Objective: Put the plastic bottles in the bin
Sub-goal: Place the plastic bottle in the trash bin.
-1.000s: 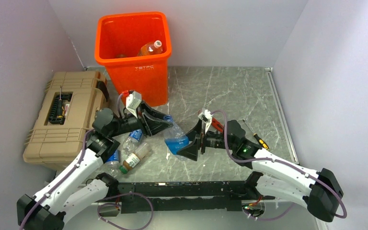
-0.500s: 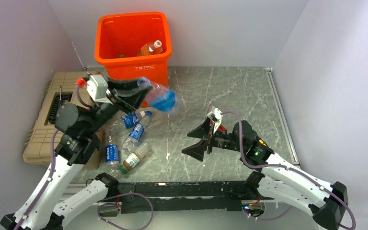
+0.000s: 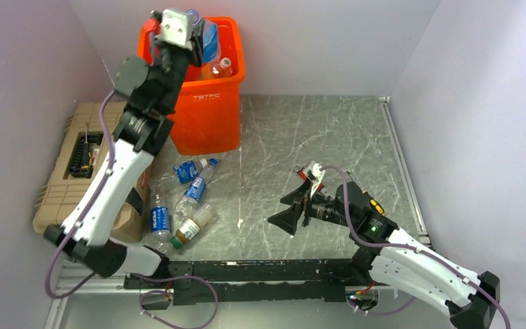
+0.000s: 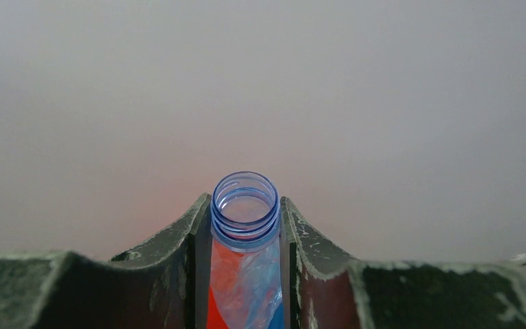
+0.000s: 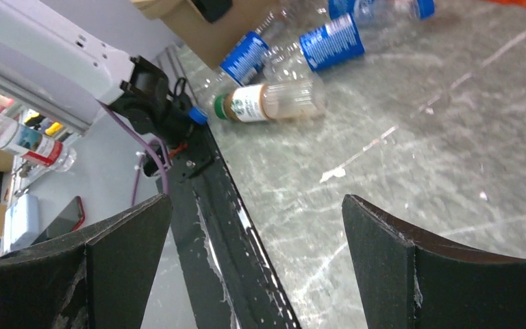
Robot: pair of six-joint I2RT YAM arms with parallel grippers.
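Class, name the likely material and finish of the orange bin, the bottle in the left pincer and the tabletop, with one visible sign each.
Orange bin: probably moulded plastic, smooth, slightly glossy; even colour, flared rim. Bottle: thin clear plastic, blue-tinted; you see through its threaded neck. Tabletop: grey marble or a marble-look laminate, unclear which; white veins, faint sheen.

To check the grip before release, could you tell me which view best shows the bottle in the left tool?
The left wrist view: the uncapped bottle sits close up, clamped in the left tool. The top external view shows its neck ring and blue body at the orange bin's mouth, partly behind the tool. The right wrist view misses it.
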